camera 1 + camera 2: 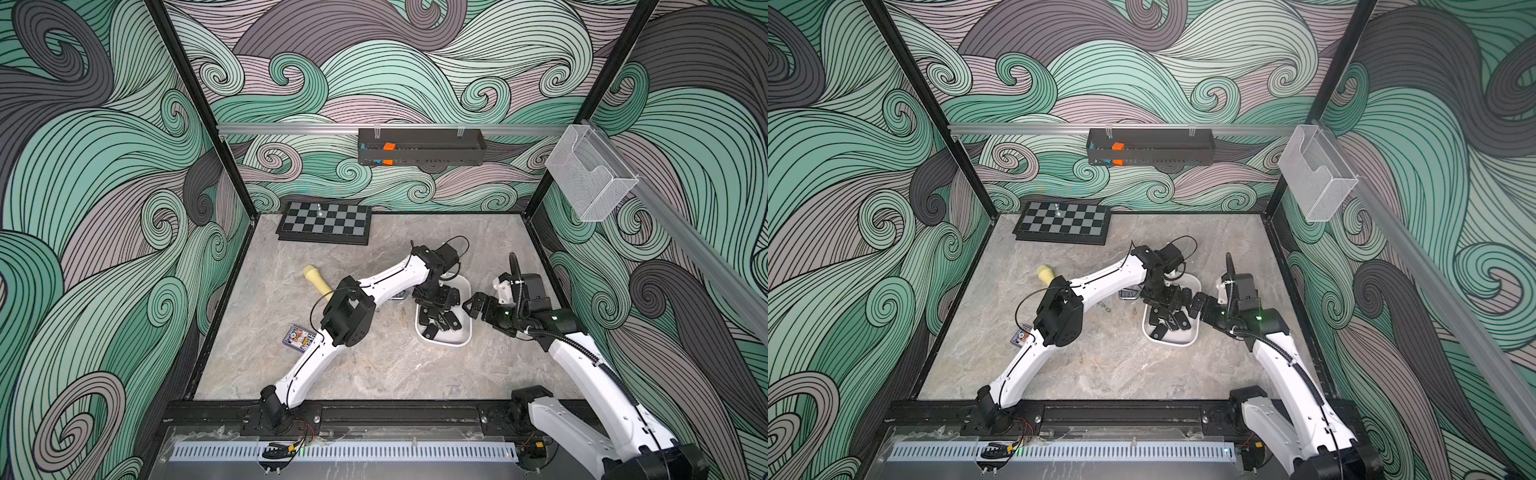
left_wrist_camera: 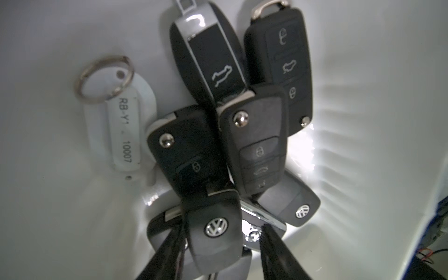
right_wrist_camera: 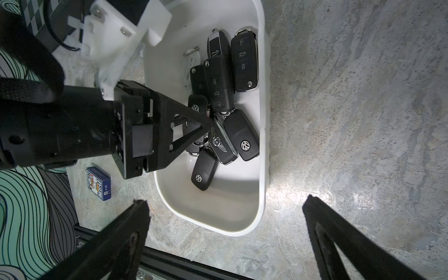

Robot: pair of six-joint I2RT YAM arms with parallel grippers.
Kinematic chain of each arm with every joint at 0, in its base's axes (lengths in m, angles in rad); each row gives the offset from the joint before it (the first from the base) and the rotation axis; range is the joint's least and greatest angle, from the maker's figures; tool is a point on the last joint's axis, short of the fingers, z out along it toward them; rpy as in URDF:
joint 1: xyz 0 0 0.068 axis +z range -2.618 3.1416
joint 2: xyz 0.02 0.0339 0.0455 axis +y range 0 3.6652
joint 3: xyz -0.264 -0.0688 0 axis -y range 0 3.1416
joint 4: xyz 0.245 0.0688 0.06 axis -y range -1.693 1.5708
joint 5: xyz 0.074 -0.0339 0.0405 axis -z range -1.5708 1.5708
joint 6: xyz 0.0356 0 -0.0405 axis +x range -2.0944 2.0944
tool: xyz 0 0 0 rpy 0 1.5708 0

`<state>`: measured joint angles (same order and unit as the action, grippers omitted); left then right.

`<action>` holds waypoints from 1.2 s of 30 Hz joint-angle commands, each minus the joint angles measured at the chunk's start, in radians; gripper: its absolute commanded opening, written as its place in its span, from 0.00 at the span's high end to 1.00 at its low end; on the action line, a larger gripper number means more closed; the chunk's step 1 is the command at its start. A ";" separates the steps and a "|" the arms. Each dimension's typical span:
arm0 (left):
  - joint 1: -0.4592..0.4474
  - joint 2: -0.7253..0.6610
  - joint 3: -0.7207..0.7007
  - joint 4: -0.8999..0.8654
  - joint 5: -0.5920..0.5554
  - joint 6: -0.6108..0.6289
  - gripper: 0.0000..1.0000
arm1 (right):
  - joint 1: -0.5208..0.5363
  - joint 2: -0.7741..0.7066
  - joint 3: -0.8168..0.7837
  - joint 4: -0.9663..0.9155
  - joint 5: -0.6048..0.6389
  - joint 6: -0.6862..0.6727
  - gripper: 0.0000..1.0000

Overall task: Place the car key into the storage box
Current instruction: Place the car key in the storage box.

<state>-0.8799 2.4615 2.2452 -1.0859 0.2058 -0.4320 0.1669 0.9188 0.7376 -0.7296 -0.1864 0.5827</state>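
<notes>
The right gripper is hovering just right of the storage box on the worktop, its fingers standing wide apart around nothing. Inside the white box, the left gripper is straddling the car key, which is showing a VW badge. Its fingers are slightly apart, one on each side, and the key is lying on other fobs, including a winged-B one. Farther in, a white tag is showing "RB-Y1" and "10007".

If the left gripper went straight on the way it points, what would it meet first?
Probably the VW-badged key fob directly ahead of the left gripper, lying on the other key fobs in the storage box. The depth to it is unclear.
</notes>
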 commanded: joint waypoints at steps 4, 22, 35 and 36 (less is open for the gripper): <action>0.008 -0.092 -0.052 0.024 -0.018 -0.003 0.45 | -0.004 0.036 0.051 0.000 -0.006 -0.025 0.01; 0.206 -0.546 -0.573 0.326 0.110 -0.096 0.41 | 0.044 0.267 0.358 -0.056 0.122 -0.081 0.01; 0.508 -0.840 -0.987 0.402 0.083 -0.131 0.33 | 0.362 0.668 0.647 -0.026 0.177 -0.039 0.01; 0.526 -0.850 -1.010 0.405 0.088 -0.131 0.31 | 0.381 0.693 0.666 -0.028 0.176 -0.037 0.01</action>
<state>-0.3893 1.6535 1.2686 -0.6975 0.2955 -0.5549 0.5110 1.5700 1.3518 -0.7612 -0.0277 0.5198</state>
